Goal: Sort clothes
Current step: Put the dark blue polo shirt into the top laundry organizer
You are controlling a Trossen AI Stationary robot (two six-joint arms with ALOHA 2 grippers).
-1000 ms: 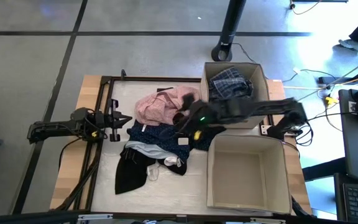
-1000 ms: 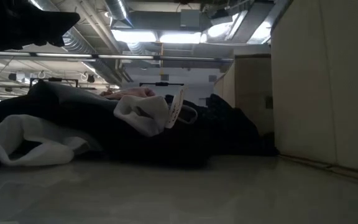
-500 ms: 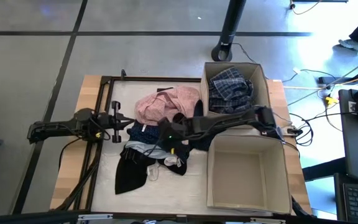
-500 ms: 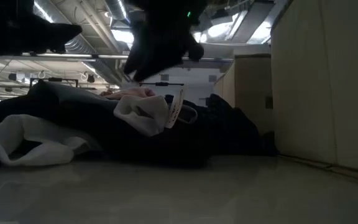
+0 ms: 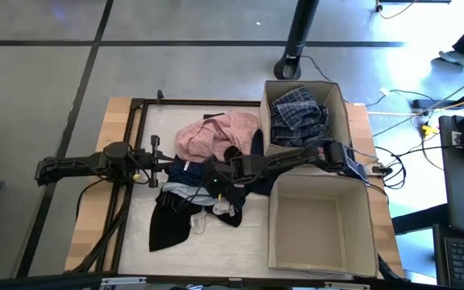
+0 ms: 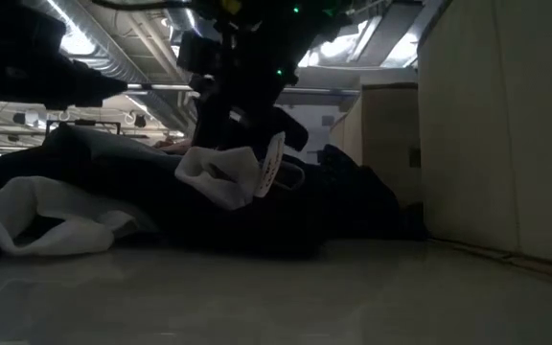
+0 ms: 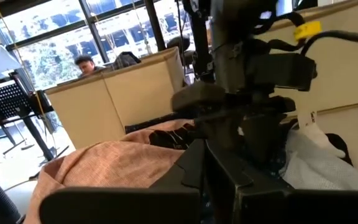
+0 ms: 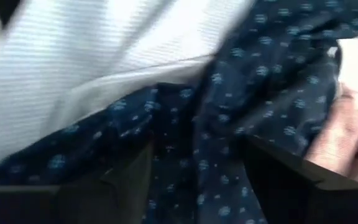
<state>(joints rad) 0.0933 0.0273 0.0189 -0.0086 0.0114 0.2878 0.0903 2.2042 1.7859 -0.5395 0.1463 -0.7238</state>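
- Wooden table (image 5: 127,113) carries the pile and two cardboard boxes.
- My right gripper (image 5: 214,182) is spread wide, low over the dotted navy garment (image 8: 241,93), not grasping yet.
- My left gripper (image 5: 155,158) waits beside the pile; its fingers are shut.
- Plaid shirt (image 5: 298,113) lies in the far box (image 5: 338,105); I judge pink piece (image 5: 212,133), black piece (image 5: 167,227) and socks (image 5: 220,209) remain.
- Near box (image 5: 321,256) is free.

Two cardboard boxes (image 5: 321,225), one plaid shirt (image 5: 299,114), one pink garment (image 5: 213,134), two robot arms (image 5: 79,166)

Bright overhead view; low view dim and backlit by ceiling lights (image 6: 209,53); right wrist view blurred.
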